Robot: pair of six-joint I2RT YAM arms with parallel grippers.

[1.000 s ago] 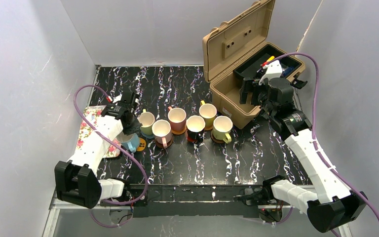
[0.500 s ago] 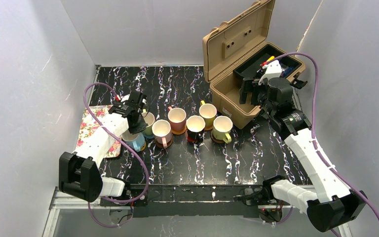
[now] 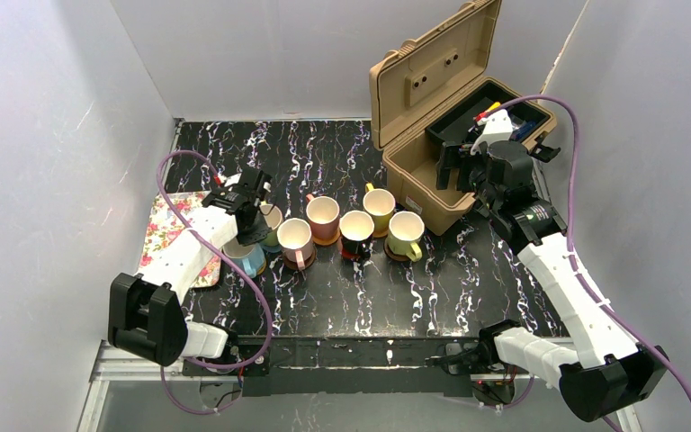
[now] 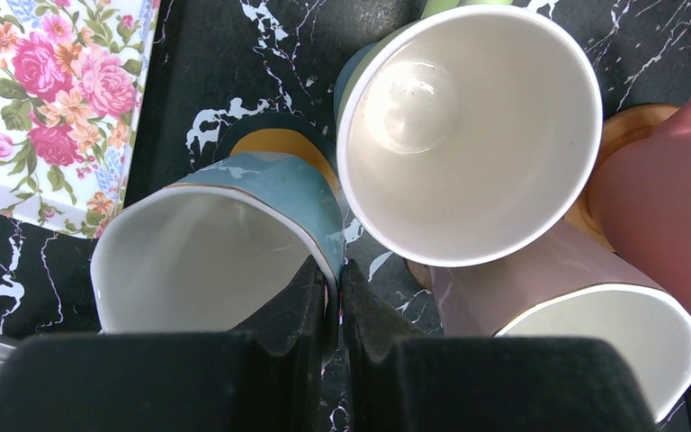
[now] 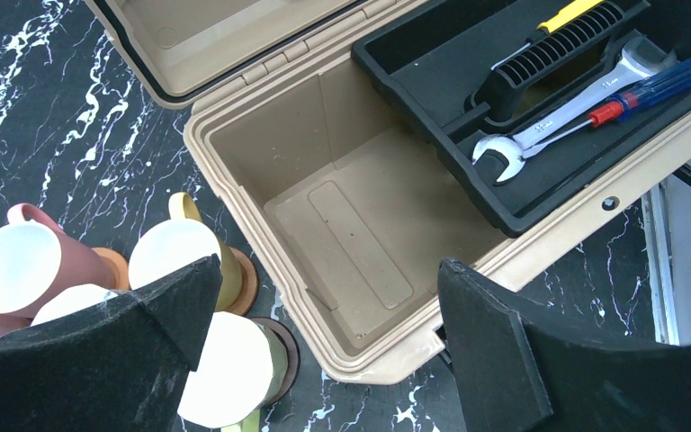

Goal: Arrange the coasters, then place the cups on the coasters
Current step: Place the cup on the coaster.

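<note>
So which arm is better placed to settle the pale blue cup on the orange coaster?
Left. Its hand is shut on the rim of the pale blue cup, and the orange coaster shows just beneath it. The right hand hangs open above the tan toolbox, well away from that cup.

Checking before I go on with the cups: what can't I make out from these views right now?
- Contact between the left end effector and the pale blue cup: left wrist view, the shut end effector itself covers the rim.
- Green cup: top view, largely behind that end effector.
- Coasters: every view, cups cover all but slivers.
- Toolbox floor under its black tray: right wrist view, the tray hides it.
</note>
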